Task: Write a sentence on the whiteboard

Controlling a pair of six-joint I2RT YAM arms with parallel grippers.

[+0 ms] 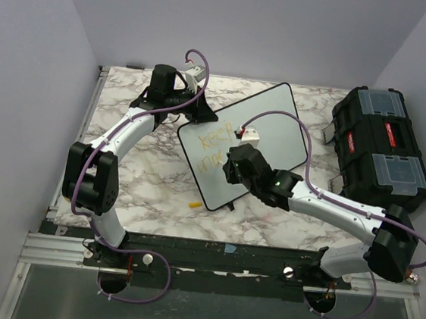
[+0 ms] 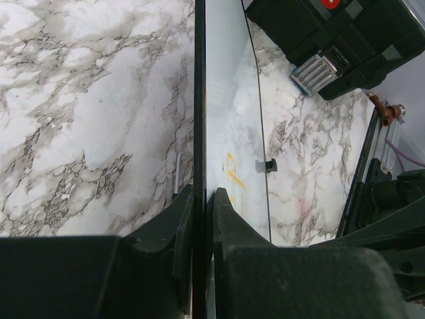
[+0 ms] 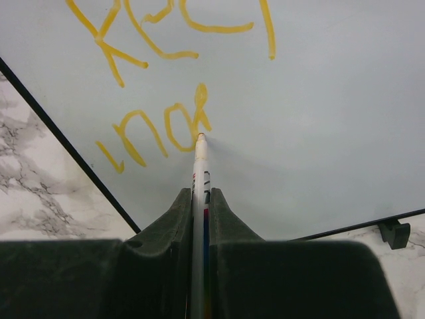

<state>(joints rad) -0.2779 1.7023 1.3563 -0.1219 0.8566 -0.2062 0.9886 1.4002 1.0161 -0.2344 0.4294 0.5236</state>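
On the marble worktop (image 1: 156, 192) the whiteboard (image 1: 278, 124) sits in the middle, the left gripper (image 2: 202, 199) pinching its edge and the right gripper (image 3: 199, 196) squeezing a marker (image 3: 199, 166) at the yellow sentence (image 1: 212, 150), so a hard push could make it slip and spoil the letters.

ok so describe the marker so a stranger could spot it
On the marble table, find the whiteboard set askew at the centre. Over it is the right gripper; the marker is the thin white stick clamped in it, tip at the yellow writing, the only pen-shaped thing there.
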